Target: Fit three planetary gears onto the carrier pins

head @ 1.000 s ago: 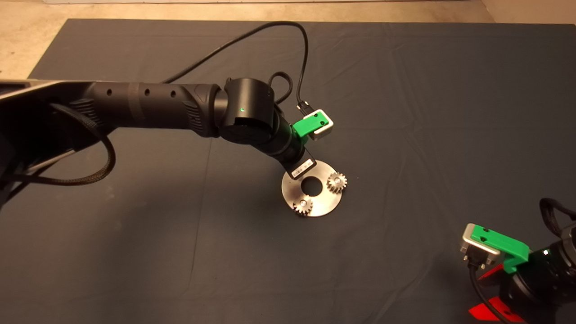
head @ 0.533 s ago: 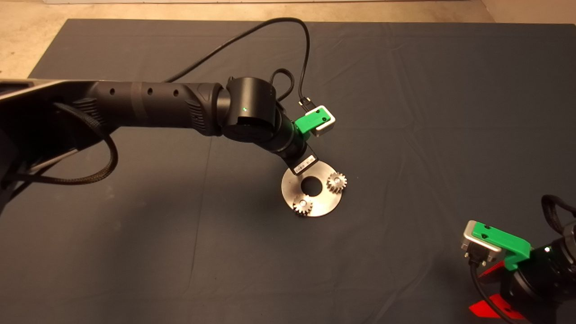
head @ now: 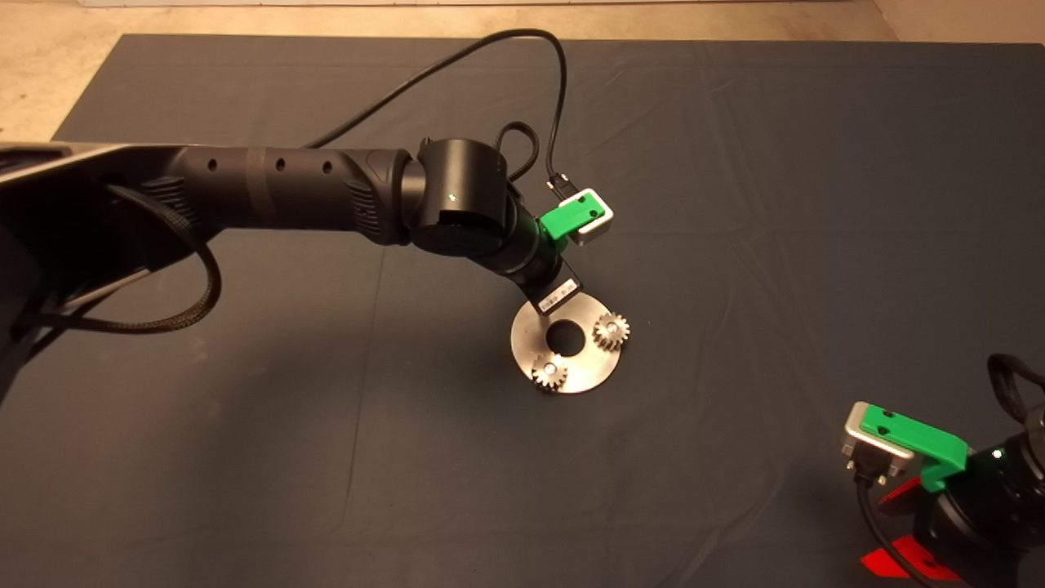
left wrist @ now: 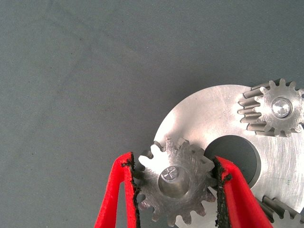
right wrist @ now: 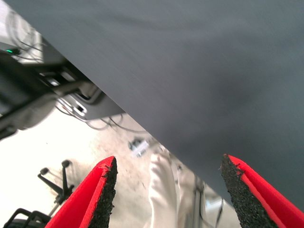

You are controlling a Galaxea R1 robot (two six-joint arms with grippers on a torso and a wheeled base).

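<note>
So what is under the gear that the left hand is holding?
The gear sits between the left hand's fingers over the disc's edge. A pin top shows in its bore. Whether the gear rests flat on the disc is hidden.

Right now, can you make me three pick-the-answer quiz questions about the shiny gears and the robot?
1. Where is the round shiny metal disc?
A. on the dark mat
B. on the floor
C. in the right hand

2. How many small silvery toothed gears can be seen in the left wrist view?
A. one
B. three
C. five

3. What is the left hand doing?
A. hanging open
B. gripping a gear
C. holding a cable

Answers:
1. A, the disc lies on the dark mat.
2. B, two sit on pins, at and, plus the held one.
3. B, its red fingers pinch the third gear.
</note>
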